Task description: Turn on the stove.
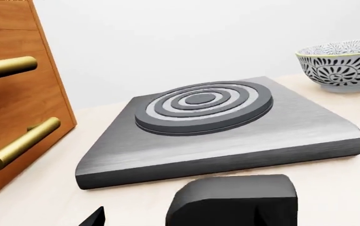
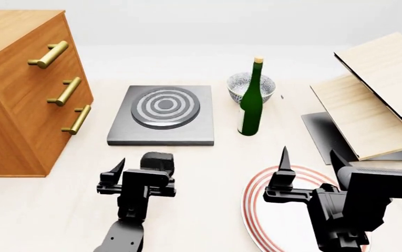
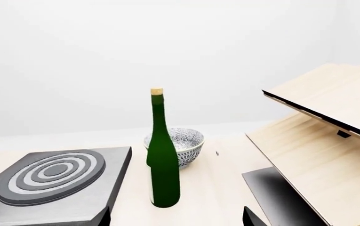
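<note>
**Left arm poised in front of the stove, knob in sight**

The wooden drawer cabinet [image 2: 18, 89] is standing at the far left of the pale surface [image 2: 208, 163], and a stack of tilted wooden boards [image 2: 376, 100] is filling the far right. Between them the stove [image 2: 162, 115] is lying flat, left of centre, its ringed burner [image 2: 164, 106] facing up. As a broad, low slab it is likely heavy and rigid and should be staying put under a light touch; the only part worth gripping is its small control knob, which should be pinched across its ridge and twisted, not pushed.

That knob is showing just in front of the stove: the stove's near edge is looking bare in the left wrist view, and the dark block [image 1: 233, 200] at that view's edge is the knob.

Just right of the stove a green bottle [image 2: 250, 100] is standing upright, tall and easily toppled, with a patterned bowl [image 2: 243, 84] behind it. A red-ringed plate [image 2: 257, 210] is lying near, under the right arm.

The left end effector [image 2: 120, 176] is hovering released, near the stove's front edge, holding nothing. The right end effector [image 2: 309, 160] is likewise spread and empty.
</note>
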You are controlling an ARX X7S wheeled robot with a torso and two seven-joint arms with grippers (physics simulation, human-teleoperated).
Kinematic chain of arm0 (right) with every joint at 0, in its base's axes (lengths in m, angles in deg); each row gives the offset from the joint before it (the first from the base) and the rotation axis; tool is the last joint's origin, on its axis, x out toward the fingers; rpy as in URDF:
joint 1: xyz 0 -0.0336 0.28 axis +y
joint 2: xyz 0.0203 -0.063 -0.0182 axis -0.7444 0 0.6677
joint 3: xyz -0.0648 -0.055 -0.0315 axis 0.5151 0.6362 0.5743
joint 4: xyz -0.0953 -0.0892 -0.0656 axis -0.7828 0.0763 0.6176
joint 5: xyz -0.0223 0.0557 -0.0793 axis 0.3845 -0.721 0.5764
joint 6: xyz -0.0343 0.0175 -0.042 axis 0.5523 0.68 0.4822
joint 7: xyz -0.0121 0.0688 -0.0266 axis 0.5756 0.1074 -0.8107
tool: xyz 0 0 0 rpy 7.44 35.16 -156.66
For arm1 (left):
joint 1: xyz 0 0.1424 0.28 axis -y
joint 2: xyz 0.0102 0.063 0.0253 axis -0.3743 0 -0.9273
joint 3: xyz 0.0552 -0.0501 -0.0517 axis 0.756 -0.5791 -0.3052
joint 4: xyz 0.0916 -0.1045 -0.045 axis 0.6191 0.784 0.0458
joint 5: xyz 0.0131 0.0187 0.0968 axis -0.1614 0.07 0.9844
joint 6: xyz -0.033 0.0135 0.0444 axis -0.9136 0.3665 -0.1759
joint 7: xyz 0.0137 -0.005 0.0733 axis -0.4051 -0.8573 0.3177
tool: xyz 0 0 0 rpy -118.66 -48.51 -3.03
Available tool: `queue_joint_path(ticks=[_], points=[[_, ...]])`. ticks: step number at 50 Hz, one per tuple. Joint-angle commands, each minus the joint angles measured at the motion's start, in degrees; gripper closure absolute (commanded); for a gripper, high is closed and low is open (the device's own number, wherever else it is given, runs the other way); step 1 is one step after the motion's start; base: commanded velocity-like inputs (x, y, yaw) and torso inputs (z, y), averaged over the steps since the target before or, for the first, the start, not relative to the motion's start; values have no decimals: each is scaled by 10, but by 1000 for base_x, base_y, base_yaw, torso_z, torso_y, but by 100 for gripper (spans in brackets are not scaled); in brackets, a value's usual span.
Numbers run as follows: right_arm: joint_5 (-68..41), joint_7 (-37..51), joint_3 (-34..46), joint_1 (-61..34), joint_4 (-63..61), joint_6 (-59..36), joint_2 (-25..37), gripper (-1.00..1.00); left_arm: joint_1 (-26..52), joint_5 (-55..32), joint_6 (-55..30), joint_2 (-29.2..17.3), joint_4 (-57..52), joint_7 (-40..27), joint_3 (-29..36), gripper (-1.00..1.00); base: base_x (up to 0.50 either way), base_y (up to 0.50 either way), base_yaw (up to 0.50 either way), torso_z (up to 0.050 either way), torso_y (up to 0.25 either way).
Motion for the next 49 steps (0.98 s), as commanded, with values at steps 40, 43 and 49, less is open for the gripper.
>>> queue_joint_path(ticks=[40,43,49], points=[[-3,21,22,13,15,17,13,-100,-224,-210,-573,-90,-898,-7,-100,-100,0,0,0,0,0],[-4,21,23,14,17,19,13,-100,-229,-209,-567,-91,-897,-7,-98,-100,0,0,0,0,0],[-5,23,25,13,17,21,15,-100,-229,-211,-568,-92,-894,-10,-98,-100,0,0,0,0,0]])
